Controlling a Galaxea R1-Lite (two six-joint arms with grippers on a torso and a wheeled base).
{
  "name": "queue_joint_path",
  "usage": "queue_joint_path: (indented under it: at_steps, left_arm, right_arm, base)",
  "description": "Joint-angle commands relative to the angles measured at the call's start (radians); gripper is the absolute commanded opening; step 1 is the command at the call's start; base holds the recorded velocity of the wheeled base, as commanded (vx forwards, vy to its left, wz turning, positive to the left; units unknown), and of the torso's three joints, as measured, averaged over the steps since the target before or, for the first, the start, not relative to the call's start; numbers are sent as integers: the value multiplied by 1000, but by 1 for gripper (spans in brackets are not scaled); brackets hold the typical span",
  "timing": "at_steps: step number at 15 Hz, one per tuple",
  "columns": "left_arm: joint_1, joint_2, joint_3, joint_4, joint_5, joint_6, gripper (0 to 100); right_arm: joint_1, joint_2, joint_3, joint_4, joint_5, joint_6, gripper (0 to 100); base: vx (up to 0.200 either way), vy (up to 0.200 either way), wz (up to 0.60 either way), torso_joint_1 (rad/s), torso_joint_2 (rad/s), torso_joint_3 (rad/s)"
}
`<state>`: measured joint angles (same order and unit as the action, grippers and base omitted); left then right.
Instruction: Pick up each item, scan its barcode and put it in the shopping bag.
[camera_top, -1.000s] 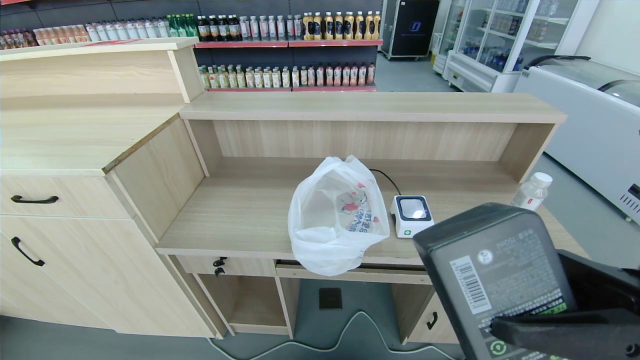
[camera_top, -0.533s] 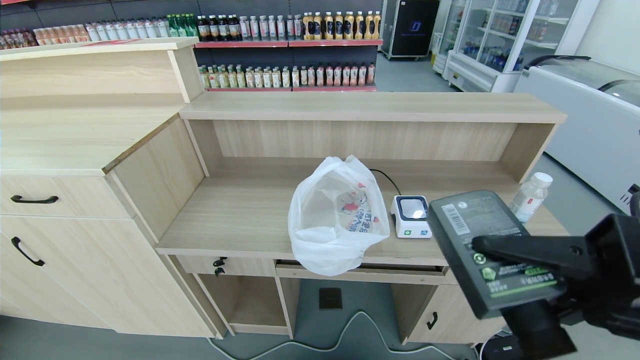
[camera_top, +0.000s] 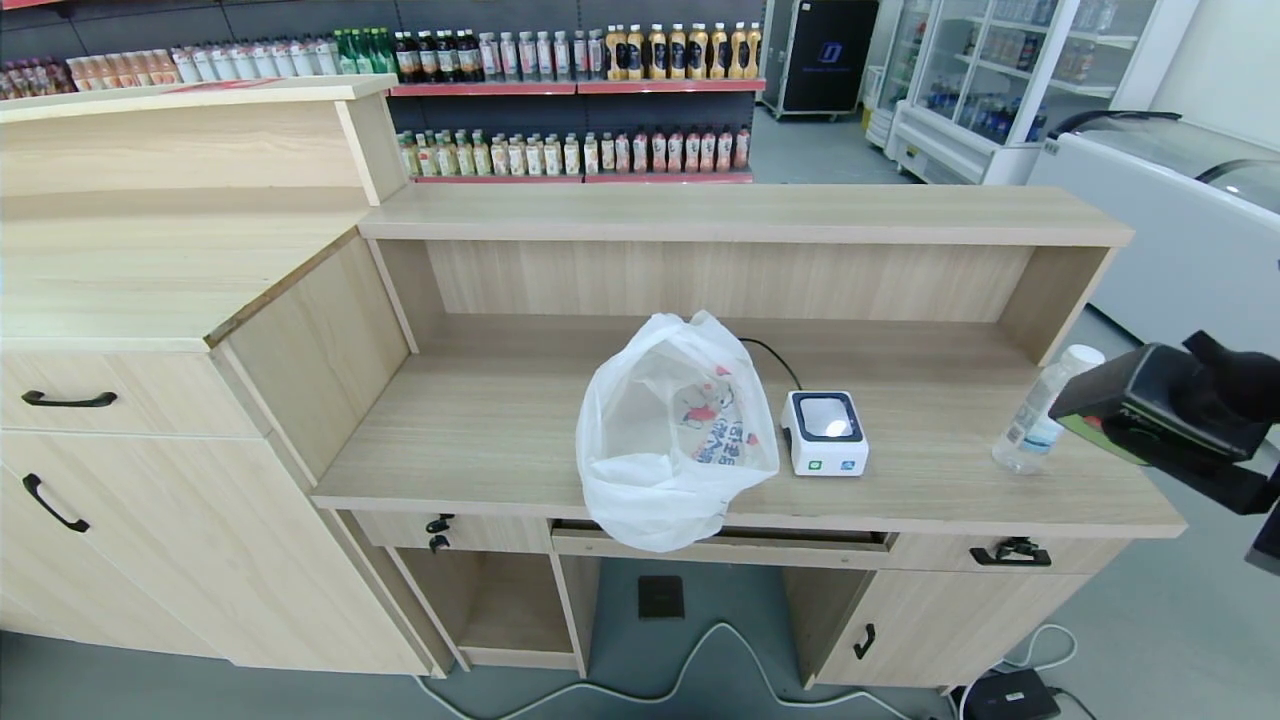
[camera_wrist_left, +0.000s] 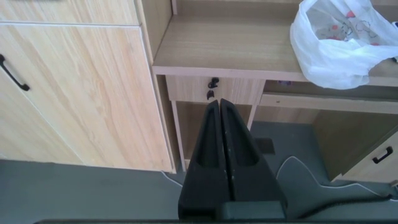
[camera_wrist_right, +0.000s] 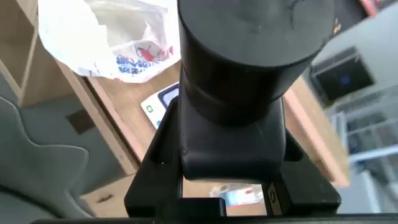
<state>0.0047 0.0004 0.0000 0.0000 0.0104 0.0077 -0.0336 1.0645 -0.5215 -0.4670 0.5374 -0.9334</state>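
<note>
My right gripper is shut on a black bottle with a green label, held at the right end of the counter, just right of a clear water bottle. In the right wrist view the black bottle sits between the fingers of that gripper, above the scanner and the bag. The white shopping bag stands open mid-counter, and the white scanner is just right of it. My left gripper is shut and empty, low in front of the counter's drawers, with the bag beyond it.
The wooden counter has a raised back shelf and a taller cabinet on its left. A cable runs behind the scanner. Drink shelves and freezers stand in the room behind.
The right gripper has carried the black bottle from close before the camera away to the right, down beside the water bottle. Bag, scanner and left arm have not moved.
</note>
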Motion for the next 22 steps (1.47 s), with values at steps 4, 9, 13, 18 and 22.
queue_joint_path:
  at_steps: [4, 9, 13, 18, 22]
  left_arm:
    - [0, 0, 0, 0, 0, 0, 0]
    - [0, 0, 0, 0, 0, 0, 0]
    - [0, 0, 0, 0, 0, 0, 0]
    - [0, 0, 0, 0, 0, 0, 0]
    - [0, 0, 0, 0, 0, 0, 0]
  right_arm:
    - [-71, 8, 12, -7, -7, 71, 0]
    - [-29, 111, -161, 59, -402, 447, 0]
    - [-42, 373, -356, 209, -541, 986, 0]
    - [-190, 620, -397, 128, -298, 1190, 0]
    - [-304, 730, -400, 59, -91, 1188, 0]
  base:
    - [0, 0, 150, 2, 1, 1]
    - [0, 0, 600, 0, 2, 4]
    - [0, 0, 450, 1, 3, 2]
    - [0, 0, 0, 0, 0, 0]
    - [0, 0, 0, 0, 0, 0]
